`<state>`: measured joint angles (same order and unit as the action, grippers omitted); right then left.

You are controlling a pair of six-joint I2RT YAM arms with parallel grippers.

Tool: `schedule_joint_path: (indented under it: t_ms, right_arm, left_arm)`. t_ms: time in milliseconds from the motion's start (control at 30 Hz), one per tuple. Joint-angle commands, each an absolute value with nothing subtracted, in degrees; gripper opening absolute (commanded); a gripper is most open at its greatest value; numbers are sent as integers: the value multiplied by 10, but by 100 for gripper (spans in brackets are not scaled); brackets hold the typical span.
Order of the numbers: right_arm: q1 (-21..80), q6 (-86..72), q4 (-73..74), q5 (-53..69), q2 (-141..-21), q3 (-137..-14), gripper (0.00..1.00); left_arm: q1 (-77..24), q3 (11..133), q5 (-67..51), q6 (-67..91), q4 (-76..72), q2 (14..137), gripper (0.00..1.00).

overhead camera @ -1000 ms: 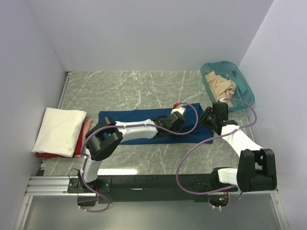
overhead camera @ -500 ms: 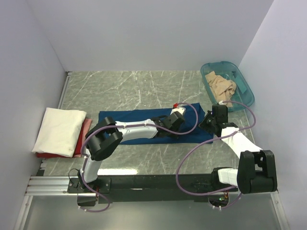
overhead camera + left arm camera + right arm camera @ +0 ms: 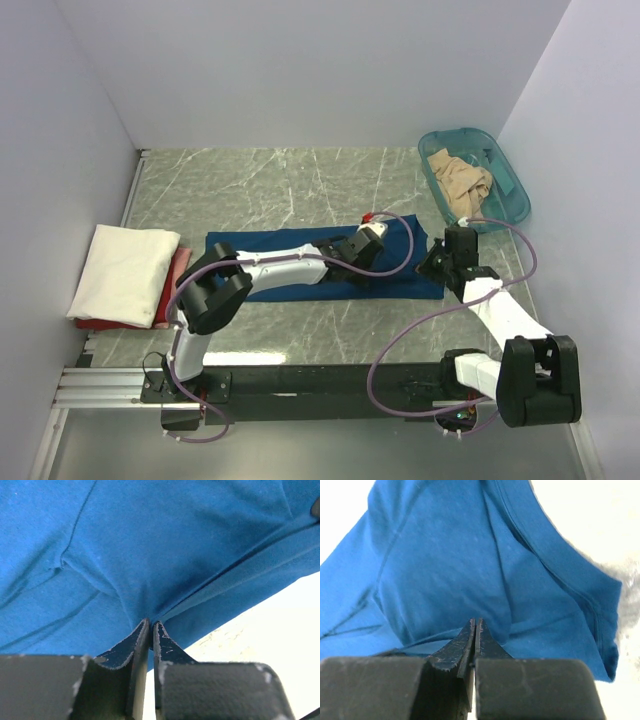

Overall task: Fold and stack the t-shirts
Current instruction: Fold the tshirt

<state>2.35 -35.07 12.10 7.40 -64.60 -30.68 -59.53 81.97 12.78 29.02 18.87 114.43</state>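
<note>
"T-shirts: how many do you count?"

"Three. One blue shirt (image 3: 270, 243) lies spread flat on the table (image 3: 250, 185), running from well left of the left jaws across to the right jaws. One white shirt (image 3: 125, 268) sits folded far to the left of the left jaws. One tan shirt (image 3: 460, 180) is bunched up inside a teal tub (image 3: 512, 192), a little beyond the right jaws."

"Anything under the white one?"

"One red folded cloth (image 3: 180, 272). Only its edge shows, on the side nearer the left jaws. I cannot tell what sort of garment it is."

"And the arms?"

"Two. The left arm (image 3: 280, 270) lies across the blue shirt with its jaws down on the cloth, toward the shirt's right half. The right arm (image 3: 500, 310) has its jaws at the shirt's right edge. The two sets of jaws are near each other but apart."

"Are they gripping?"

"Both are. In the left wrist view the left jaws are pressed together with a pinch of blue cloth caught at the tips, and creases fan out from there. In the right wrist view the right jaws are closed the same way on blue cloth, and a stitched hem runs off beyond the tips and to their right."
</note>
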Motion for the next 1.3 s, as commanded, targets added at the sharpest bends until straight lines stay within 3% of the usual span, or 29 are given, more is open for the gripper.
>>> schedule_joint_path:
  t_ms: [0,333,567,667,800,867,1133,1267]
  right_arm:
    - [22,-344,121,68,-632,-291,0]
    - [24,-352,95,65,-664,-265,0]
    - [24,-348,114,48,-686,-285,0]
    - [23,-347,132,40,-688,-299,11]
    - [24,-347,173,27,-658,-331,37]
    - [23,-345,187,23,-635,-346,43]
    - [70,-355,219,4,-606,-410,43]
    - [150,-392,203,-29,-659,-431,42]
  left_arm:
    - [-576,834,99,265,202,1104,14]
    - [-559,824,13,252,181,1136,19]
    - [-544,820,-11,258,171,1145,29]
    - [-539,821,-19,258,174,1145,39]
    - [-526,814,-35,262,168,1124,48]
    - [-512,809,-53,266,164,1107,49]
    - [-458,763,-72,313,159,1037,44]
    - [-440,746,-7,341,198,1027,28]
